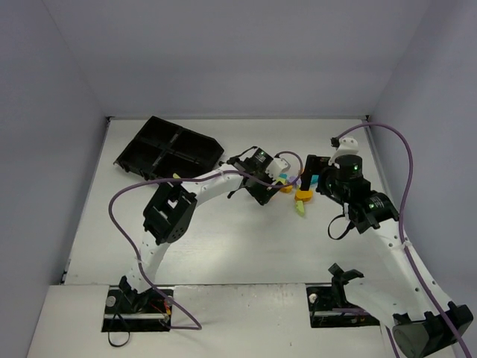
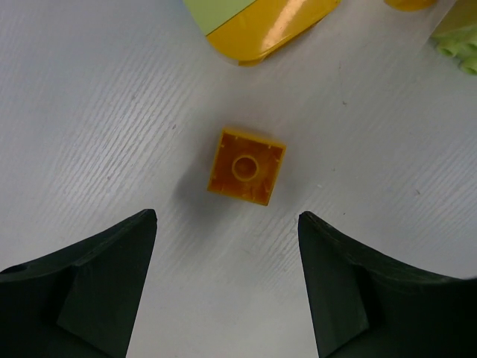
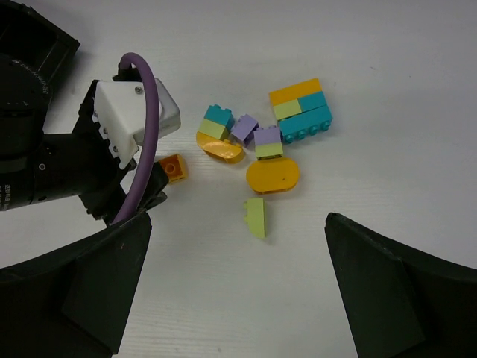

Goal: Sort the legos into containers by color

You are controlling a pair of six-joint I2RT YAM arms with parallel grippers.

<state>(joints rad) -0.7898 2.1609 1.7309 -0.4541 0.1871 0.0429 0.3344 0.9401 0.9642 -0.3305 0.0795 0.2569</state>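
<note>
Near the middle of the white tabletop [image 1: 223,246], a single orange brick [image 2: 246,165] lies flat just ahead of the left end effector [image 2: 227,217]. It is square, so it has no long axis. Its edges are turned slightly off the line between the two dark fingers. Its upward face shows a raised rim and one round ring at the centre. The left jaws stand apart with the brick in front of the gap, touching neither finger.

Just right of it is the loose cluster of legos [image 3: 261,142]. A long teal brick [image 3: 307,124] runs from lower left to upper right in the right wrist view, with yellow-green and orange pieces stacked against it. A yellow-green wedge [image 3: 256,218] lies apart from the rest, its long axis pointing roughly away from the camera. Two orange rounded plates, a purple brick and small two-colour stacks sit between them.

The right end effector [image 3: 236,224] hangs over this cluster, jaws spread wide and empty.

The black tray [image 1: 149,138], split by a cross divider, sits well apart at the far left, turned diagonally.

The tabletop has a fine grain, and plain pale grey walls [image 1: 238,52] close it in on three sides.
</note>
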